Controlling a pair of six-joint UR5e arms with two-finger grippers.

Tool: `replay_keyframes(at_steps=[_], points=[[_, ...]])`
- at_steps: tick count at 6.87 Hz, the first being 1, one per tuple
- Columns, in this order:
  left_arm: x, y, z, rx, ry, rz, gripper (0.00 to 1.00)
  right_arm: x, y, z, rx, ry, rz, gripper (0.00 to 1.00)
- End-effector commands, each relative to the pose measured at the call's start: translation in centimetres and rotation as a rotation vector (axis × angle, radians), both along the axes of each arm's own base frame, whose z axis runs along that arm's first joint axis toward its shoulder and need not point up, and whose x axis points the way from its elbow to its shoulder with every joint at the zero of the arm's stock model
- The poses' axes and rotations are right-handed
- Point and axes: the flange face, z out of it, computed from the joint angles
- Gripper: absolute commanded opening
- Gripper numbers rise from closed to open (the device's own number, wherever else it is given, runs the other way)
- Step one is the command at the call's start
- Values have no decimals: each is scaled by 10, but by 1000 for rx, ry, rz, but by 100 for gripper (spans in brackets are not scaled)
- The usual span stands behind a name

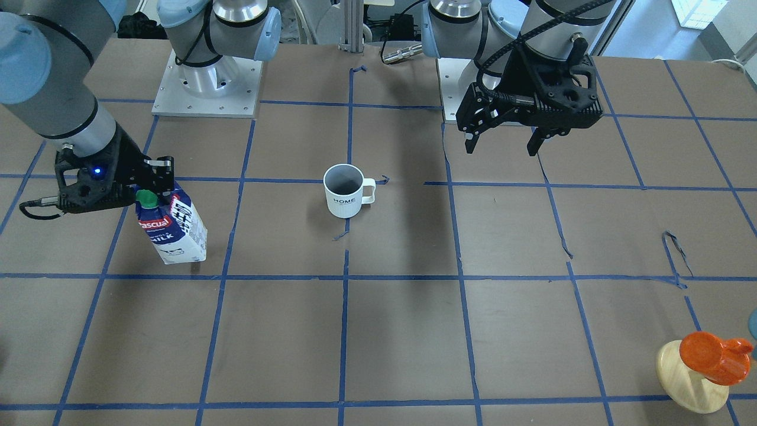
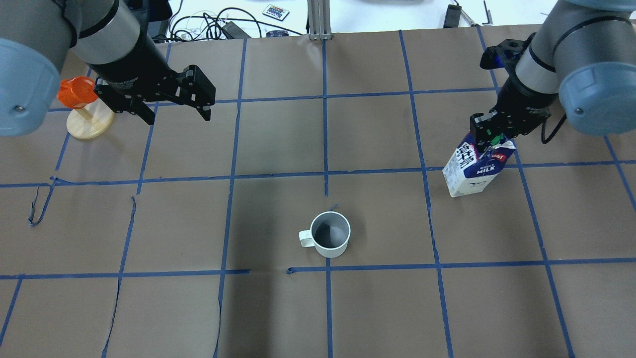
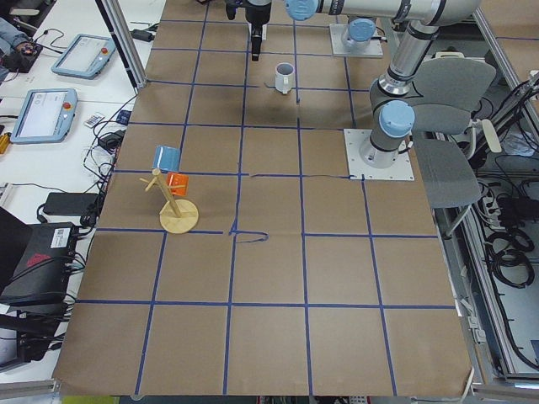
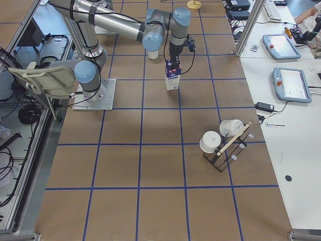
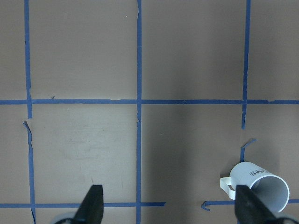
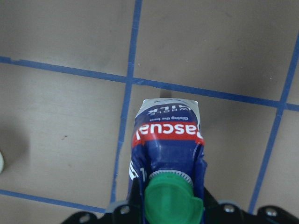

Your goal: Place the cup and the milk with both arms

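The white cup point(image 1: 344, 192) stands upright near the table's middle, its handle toward my left arm's side; it also shows in the overhead view point(image 2: 330, 234) and in the left wrist view point(image 5: 259, 182). My left gripper point(image 1: 502, 147) is open and empty, hanging above the table well away from the cup; it also shows in the overhead view point(image 2: 176, 112). My right gripper point(image 2: 489, 138) is shut on the top of the blue and white milk carton point(image 2: 472, 171), by its green cap point(image 6: 170, 200). The carton point(image 1: 174, 231) looks tilted above the table, to the side of the cup.
An orange cup on a wooden stand point(image 2: 82, 107) is at the table's far corner on my left side, well away from the left gripper. A rack with white cups point(image 4: 220, 143) stands beyond my right side. The arm bases point(image 1: 207, 83) sit at the robot's edge.
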Motion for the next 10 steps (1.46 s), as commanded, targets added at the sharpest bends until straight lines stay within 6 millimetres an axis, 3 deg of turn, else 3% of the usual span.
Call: replay_keyframes(at_steps=[1,3,5,8,10], points=[[8,-3,-1,1,2,10,100,77,13,9,7,-12,-78,3],[8,-3,0,0,1,11,100,120,27,11,18,-47,-172,2],[8,-2,1,-2,1,10,100,155,44,6,34,-43,-139,2],[8,-2,2,-4,2,11,100,172,75,-21,81,-26,-122,2],[8,-2,2,-4,2,11,100,174,79,-20,81,-28,-116,3]])
